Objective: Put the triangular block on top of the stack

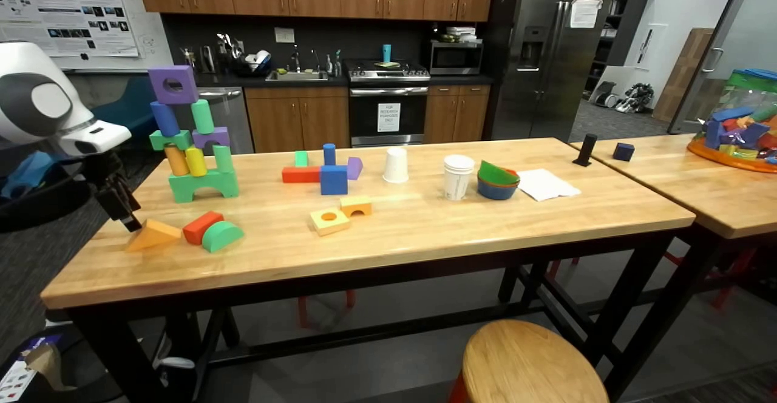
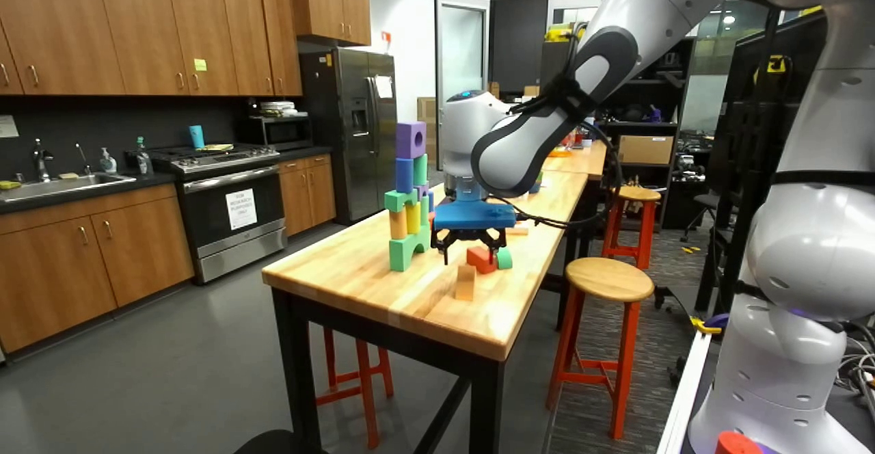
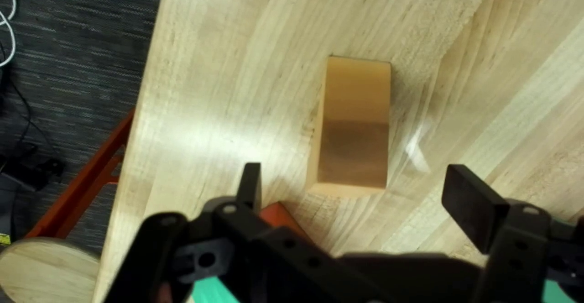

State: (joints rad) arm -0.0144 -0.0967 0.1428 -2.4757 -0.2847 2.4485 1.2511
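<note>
The triangular block (image 1: pixel 155 237) looked pointy in an exterior view, boxy in the wrist view; the gripper (image 3: pixel 353 182), spread wide, held nothing.

The spread end effector (image 2: pixel 468 260) hangs near the triangular block (image 2: pixel 465 284).

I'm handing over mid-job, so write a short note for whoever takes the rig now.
Fingers: open, holding nothing, poised near the orange triangular toy block.
Block: on the pale wooden table, not yet grasped.
Stack: the upright multicoloured toy-block tower, topped by a purple block with a round hole.
Done: fingers open near the block; nothing placed.
Left: grasp, lift, set it atop the purple block.
</note>
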